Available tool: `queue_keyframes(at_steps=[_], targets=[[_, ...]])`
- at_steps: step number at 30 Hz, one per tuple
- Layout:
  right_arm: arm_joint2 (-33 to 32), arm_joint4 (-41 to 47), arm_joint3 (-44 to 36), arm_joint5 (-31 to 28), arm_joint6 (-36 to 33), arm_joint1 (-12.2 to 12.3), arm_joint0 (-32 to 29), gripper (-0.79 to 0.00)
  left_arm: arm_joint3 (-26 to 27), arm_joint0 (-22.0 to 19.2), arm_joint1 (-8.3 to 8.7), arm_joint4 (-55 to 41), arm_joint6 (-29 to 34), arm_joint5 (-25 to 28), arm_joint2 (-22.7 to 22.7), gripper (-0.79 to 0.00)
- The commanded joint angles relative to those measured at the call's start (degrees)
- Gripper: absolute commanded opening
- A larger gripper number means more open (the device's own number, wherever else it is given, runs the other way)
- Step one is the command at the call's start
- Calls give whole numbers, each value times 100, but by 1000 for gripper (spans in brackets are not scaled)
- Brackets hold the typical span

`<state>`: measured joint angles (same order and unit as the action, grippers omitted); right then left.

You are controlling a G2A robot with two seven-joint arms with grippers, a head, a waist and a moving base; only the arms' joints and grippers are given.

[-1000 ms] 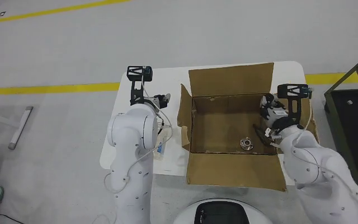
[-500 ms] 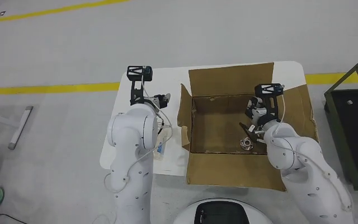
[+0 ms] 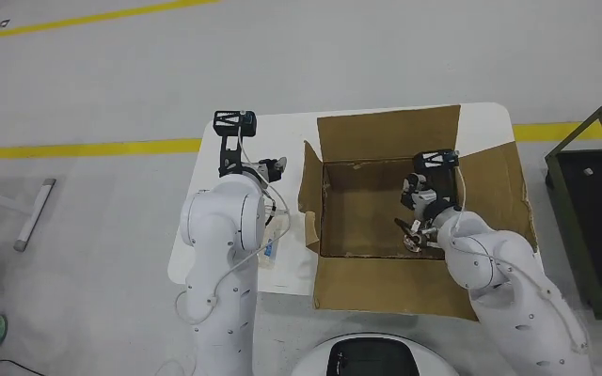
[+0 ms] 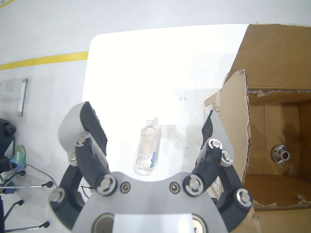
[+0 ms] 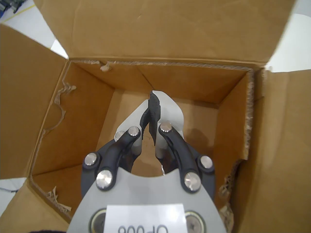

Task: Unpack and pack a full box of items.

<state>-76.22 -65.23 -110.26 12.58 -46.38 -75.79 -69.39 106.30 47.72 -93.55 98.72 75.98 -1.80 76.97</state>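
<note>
An open cardboard box (image 3: 388,133) stands on the white table (image 3: 282,132), flaps folded out. On its floor lies a round metal flanged part (image 4: 280,155), close to the near wall (image 3: 412,242). My right gripper (image 5: 151,101) hangs inside the box, shut, its pads pressed together with nothing between them. In the top view its fingers sit beyond the metal part (image 3: 410,229). My left gripper (image 4: 147,111) is open above a clear plastic bottle (image 4: 146,150) that lies on the table left of the box (image 3: 271,249).
The box wall (image 5: 170,78) and its ragged torn edges ring the right gripper on all sides. Bare table stretches beyond the bottle toward the far left corner. A dark green frame (image 3: 574,179) stands off the table's right end.
My right arm has swung left from the box's right wall into the box, ending with its fingers beyond the metal part. The left arm and the bottle have stayed put.
</note>
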Motion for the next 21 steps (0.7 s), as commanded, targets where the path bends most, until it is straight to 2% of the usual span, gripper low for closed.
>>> queue_keyframes(at_steps=[1, 7, 11, 16, 21], targets=[[115, -137, 33, -127, -464, 10, 80, -785, 0, 0, 0, 0, 0, 0, 0, 0], [537, -1106, 112, -55, -2442, 24, 624, -785, 0, 0, 0, 0, 0, 0, 0, 0], [868, -1610, 284, -363, -3626, 16, 1019, -785, 0, 0, 0, 0, 0, 0, 0, 0], [923, -1809, 367, -571, -4162, 20, 1041, -785, 0, 0, 0, 0, 0, 0, 0, 0], [889, -1766, 492, -707, -4116, 15, 1029, -785, 0, 0, 0, 0, 0, 0, 0, 0]])
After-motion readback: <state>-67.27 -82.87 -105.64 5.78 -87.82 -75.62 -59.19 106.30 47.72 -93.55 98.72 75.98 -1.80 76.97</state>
